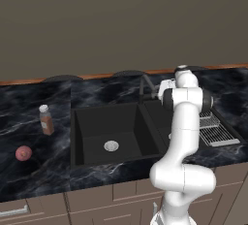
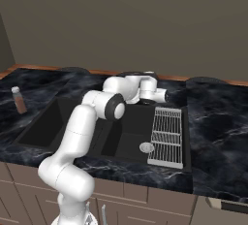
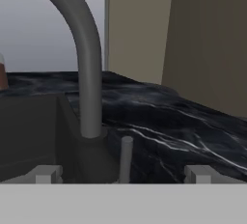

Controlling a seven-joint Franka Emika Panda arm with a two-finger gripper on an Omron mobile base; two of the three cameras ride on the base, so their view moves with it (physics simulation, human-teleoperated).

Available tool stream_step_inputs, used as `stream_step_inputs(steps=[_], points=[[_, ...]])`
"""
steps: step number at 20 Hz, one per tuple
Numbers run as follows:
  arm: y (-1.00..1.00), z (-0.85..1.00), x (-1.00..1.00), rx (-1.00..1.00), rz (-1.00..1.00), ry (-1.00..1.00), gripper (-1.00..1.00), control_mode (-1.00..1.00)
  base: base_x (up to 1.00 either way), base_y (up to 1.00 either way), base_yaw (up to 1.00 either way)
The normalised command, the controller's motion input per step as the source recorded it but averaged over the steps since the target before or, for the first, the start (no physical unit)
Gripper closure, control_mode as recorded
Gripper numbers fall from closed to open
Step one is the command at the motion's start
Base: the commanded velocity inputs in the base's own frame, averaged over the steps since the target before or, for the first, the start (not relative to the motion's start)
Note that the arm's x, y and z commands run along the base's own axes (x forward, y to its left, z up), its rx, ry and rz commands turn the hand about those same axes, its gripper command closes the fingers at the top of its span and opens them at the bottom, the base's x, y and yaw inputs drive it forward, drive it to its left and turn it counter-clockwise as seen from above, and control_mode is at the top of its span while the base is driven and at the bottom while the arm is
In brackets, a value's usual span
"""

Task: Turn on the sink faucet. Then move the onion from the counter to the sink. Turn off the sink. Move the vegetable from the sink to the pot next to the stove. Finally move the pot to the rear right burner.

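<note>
The slim black sink faucet [image 3: 89, 73] rises close in front of my hand, with a thin upright lever [image 3: 126, 156] at its base. My gripper [image 3: 122, 175] is open and the lever stands between its two fingertips, touching neither. In the left base view the faucet [image 1: 147, 84] stands behind the black sink [image 1: 80, 136], and my hand is just to its right. I see no water running. The onion [image 1: 23, 153], a small reddish-pink ball, lies on the black marble counter [image 1: 29, 100] far to the left of the sink.
A white-capped brown bottle [image 1: 46, 120] stands on the counter between the onion and the sink. A silver wire rack [image 1: 215, 131] lies over the sink's right side. My white arm reaches across the right basin. A silver drain [image 1: 111, 146] marks the left basin's floor.
</note>
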Motion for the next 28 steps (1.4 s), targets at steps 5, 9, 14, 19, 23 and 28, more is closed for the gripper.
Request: stream_step_inputs(steps=[5,9,14,19,23,28], points=[[0.13,0.00,0.00,0.00,0.00,0.00,-1.00,-1.00,0.00,0.00,0.00],[0.09,0.00,0.00,0.02,0.00,0.00,-1.00,-1.00,0.00,0.00,0.00],[0.05,0.00,0.02,0.02,0.00,0.00,-1.00,-1.00,0.00,0.00,0.00],[0.13,0.00,0.04,0.01,0.00,0.01,-1.00,-1.00,0.00,0.00,0.00],[0.11,0.00,0.02,0.01,0.00,0.03,-1.00,-1.00,0.00,0.00,0.00],[0.09,0.00,0.02,0.01,0.00,0.04,1.00,-1.00,0.00,0.00,0.00]])
